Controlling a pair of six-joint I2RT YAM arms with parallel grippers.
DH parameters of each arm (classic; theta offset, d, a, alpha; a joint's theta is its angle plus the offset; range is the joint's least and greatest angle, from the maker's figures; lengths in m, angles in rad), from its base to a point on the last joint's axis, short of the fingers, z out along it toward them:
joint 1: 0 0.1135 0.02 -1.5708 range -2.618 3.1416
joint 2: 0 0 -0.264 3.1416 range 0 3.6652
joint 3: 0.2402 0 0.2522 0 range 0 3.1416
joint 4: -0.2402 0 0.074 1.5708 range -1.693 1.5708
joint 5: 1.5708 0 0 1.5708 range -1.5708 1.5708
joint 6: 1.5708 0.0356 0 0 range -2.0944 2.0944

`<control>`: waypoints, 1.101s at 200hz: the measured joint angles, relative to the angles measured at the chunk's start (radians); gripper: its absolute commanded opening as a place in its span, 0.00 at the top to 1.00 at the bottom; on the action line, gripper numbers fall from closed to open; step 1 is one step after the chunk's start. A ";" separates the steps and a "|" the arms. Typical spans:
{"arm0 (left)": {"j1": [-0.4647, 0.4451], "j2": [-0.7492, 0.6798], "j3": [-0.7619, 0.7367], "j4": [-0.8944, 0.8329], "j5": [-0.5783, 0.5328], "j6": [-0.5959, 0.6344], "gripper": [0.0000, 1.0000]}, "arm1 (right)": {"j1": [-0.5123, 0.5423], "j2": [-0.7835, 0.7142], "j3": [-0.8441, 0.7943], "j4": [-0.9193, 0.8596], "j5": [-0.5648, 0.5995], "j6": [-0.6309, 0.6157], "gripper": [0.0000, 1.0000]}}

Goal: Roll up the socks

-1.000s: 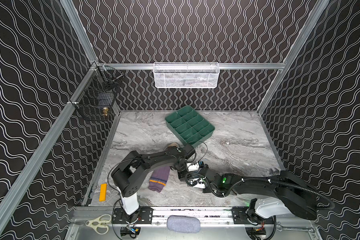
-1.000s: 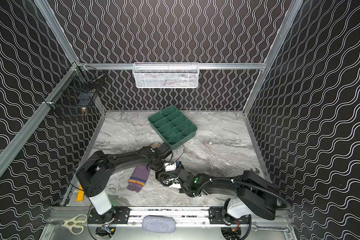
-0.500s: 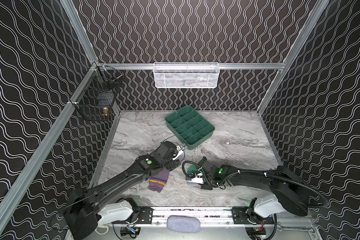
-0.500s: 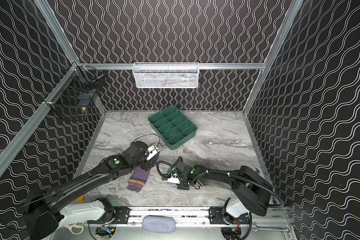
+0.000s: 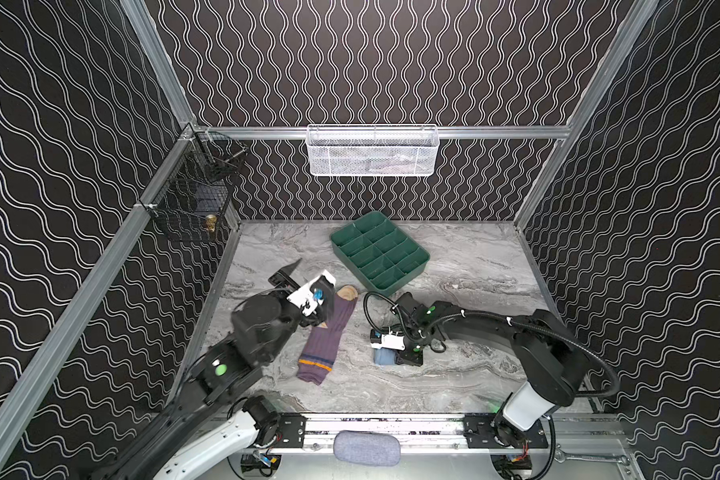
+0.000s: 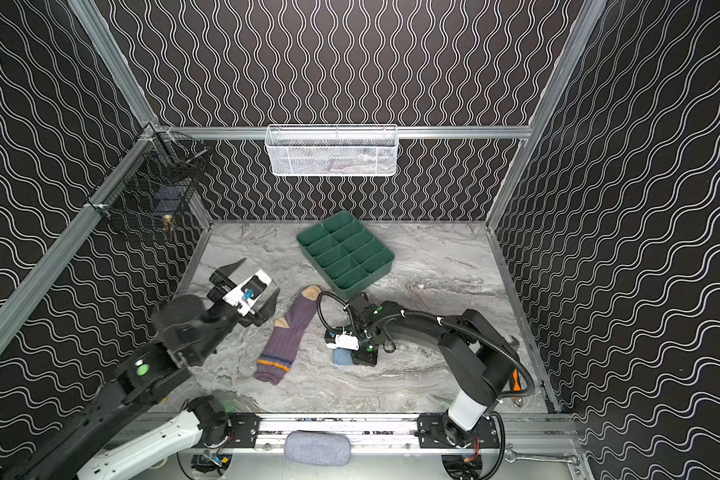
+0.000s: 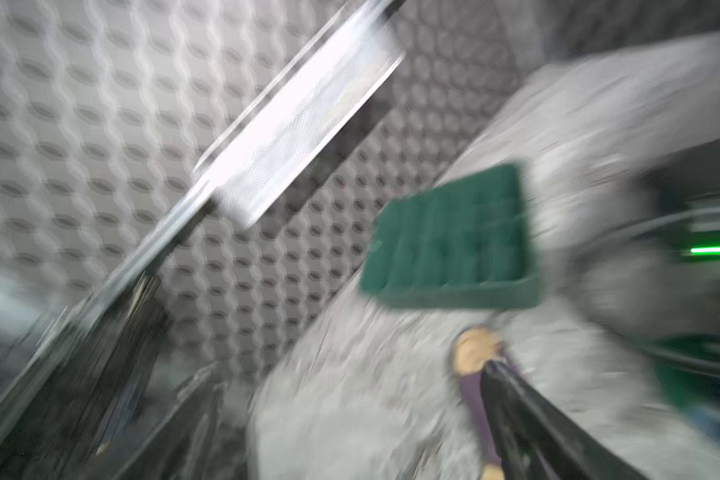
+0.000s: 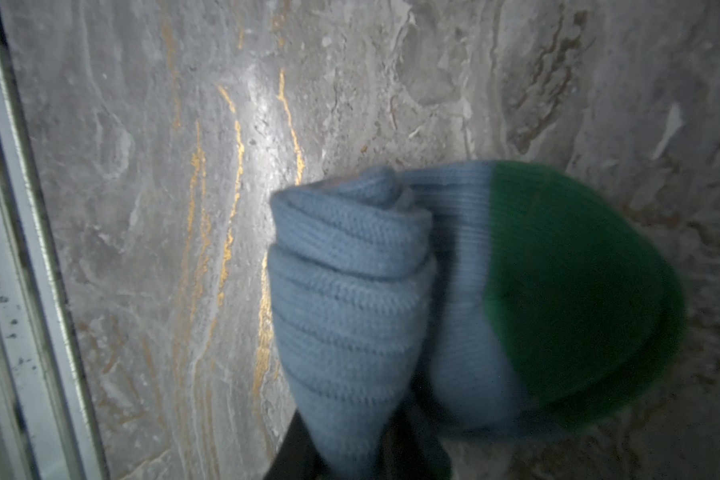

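Nearest the camera, a grey fabric pad (image 5: 366, 448) sits on the front rail at 6 o'clock. Just beyond it on the marble-look table (image 5: 474, 266), the right claw (image 5: 398, 357) is pressed together on the light blue sock (image 5: 381, 357), a little toward 6 o'clock from the table's centre. The right wrist view shows the light blue sock (image 8: 350, 291) wound into a ribbed roll, green toe loose beside it, resting on the table. (A white block (image 6: 344, 342) on that wrist bears marks too small to read.)

At 9 o'clock from the roll and apart from it, the purple sock (image 6: 289, 332) lies flat and unrolled. Its orange-and-navy striped cuff points toward 7 o'clock and its tan toe toward 1 o'clock. The left claw (image 6: 260, 277) hangs above the table at that sock's 10 o'clock side, spread wide and gripping nothing. Its own wrist view is blurred, with one dark finger (image 7: 537, 424) crossing the tan toe.

Farther back, at 12 o'clock, stands a green divided tray (image 5: 398, 277). A black wire basket (image 5: 192, 199) hangs on the wall at 10 o'clock, and a white mesh basket (image 5: 373, 151) on the back wall at 12 o'clock.
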 measured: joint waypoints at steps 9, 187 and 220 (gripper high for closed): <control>0.000 0.038 0.047 -0.073 0.143 0.027 0.07 | -0.010 0.017 0.014 -0.013 -0.013 -0.005 1.00; -0.468 0.833 -0.381 0.570 -0.322 0.246 0.27 | -0.129 0.163 0.108 0.168 -0.151 -0.153 1.00; -0.472 0.656 -0.336 0.486 -0.333 0.233 0.29 | -0.131 0.086 0.026 0.206 -0.089 -0.147 1.00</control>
